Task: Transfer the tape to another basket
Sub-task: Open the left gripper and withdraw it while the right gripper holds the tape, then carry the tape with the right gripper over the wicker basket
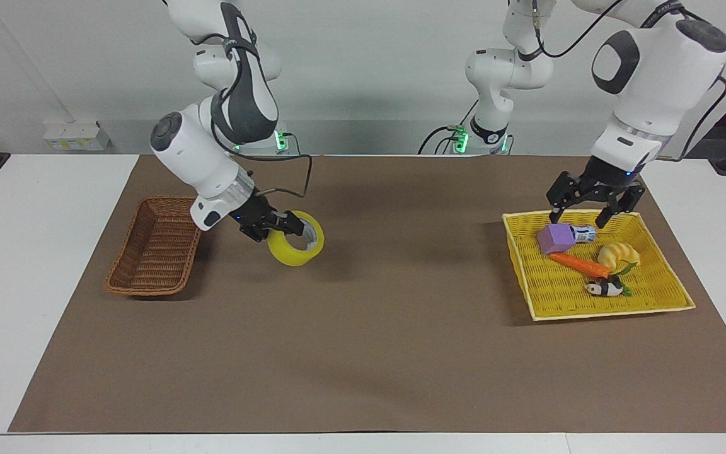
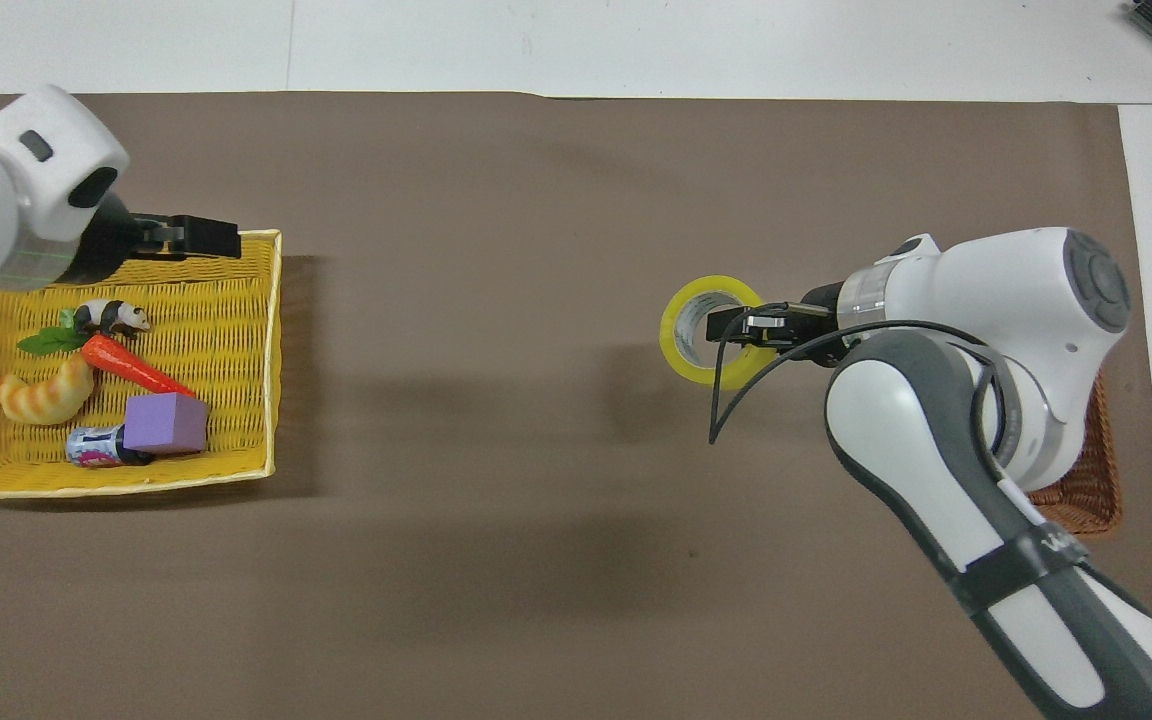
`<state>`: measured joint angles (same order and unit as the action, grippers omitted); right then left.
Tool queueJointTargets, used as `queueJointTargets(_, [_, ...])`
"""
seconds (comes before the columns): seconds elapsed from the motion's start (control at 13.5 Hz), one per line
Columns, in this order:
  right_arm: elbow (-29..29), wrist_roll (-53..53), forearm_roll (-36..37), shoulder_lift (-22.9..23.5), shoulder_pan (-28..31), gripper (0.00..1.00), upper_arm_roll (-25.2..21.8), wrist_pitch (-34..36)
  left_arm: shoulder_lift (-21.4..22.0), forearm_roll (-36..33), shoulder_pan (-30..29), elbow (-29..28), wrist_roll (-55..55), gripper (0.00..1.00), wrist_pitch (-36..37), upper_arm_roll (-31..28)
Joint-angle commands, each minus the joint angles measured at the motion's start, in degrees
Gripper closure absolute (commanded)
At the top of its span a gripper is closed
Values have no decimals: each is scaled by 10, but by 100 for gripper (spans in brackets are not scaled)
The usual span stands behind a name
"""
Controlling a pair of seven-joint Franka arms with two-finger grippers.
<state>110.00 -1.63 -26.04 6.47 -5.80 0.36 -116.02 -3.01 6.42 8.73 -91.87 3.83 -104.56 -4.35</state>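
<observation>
The tape [image 1: 290, 255] is a yellow roll with a white core, held in the air over the brown mat beside the wicker basket [image 1: 155, 246]. My right gripper [image 1: 292, 226] is shut on the roll's wall, one finger through its hole. In the overhead view the tape [image 2: 681, 350] hangs from my right gripper [image 2: 726, 325], and my right arm hides most of the basket [image 2: 1086, 490]. My left gripper [image 1: 580, 214] is open and empty, raised over the edge of the yellow tray farther from the robots; it also shows in the overhead view [image 2: 211, 237].
The bright-yellow woven tray [image 1: 609, 310] at the left arm's end holds a purple block [image 1: 555, 238], a small bottle [image 1: 583, 234], a toy carrot [image 1: 580, 265], a croissant toy [image 1: 618, 254] and a panda figure [image 1: 604, 288]. A brown mat [image 1: 401, 353] covers the table.
</observation>
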Motion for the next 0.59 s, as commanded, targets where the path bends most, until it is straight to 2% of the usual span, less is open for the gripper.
queueJointTargets(0.0, [-26,17,50,-23,46,100,5,73,-3,-15,-20,62,18,0,95,3])
queueJointTargets(0.22, [-24,54,117,-45,96,100,5,124,-5,-18,-23,95,22,0,156,2])
queueJointTargets(0.52, [5,123,229,-52,170,100,6,116,-2,-40,-22,107,22,0,157,5])
